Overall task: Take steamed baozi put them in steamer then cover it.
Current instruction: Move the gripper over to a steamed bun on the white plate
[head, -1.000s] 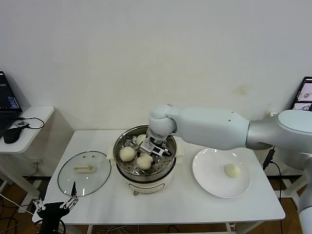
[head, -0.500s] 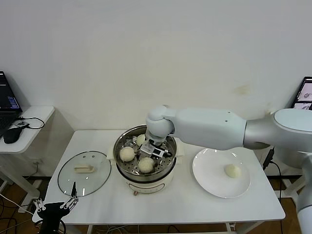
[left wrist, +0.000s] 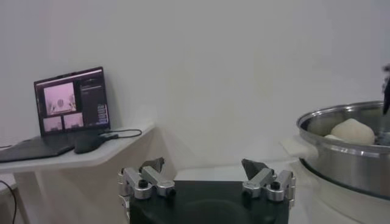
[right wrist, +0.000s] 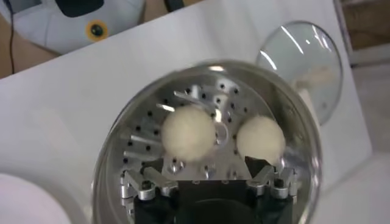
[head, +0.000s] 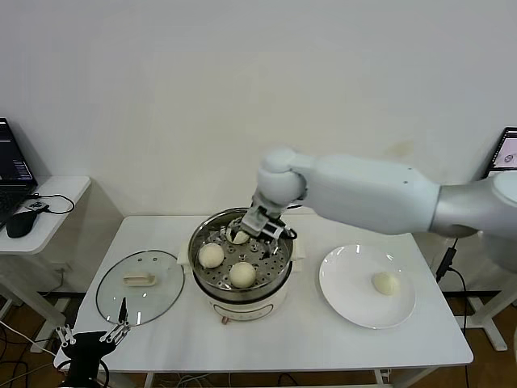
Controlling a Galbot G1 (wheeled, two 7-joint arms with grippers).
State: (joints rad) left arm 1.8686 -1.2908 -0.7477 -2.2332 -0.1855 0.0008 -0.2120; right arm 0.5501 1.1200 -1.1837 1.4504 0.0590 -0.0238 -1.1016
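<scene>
Buns (head: 242, 274) three in steamer (head: 240, 284); our right pincer (head: 261, 229) hangs wide and empty above, so next we fetch the plate's (head: 347, 301) last bun (head: 385, 283).

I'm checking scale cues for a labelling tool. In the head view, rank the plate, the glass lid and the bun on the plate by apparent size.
1. White plate and glass lid: look about equally wide, so no ranking between them.
2. Bun on the plate: clearly the smallest.
</scene>
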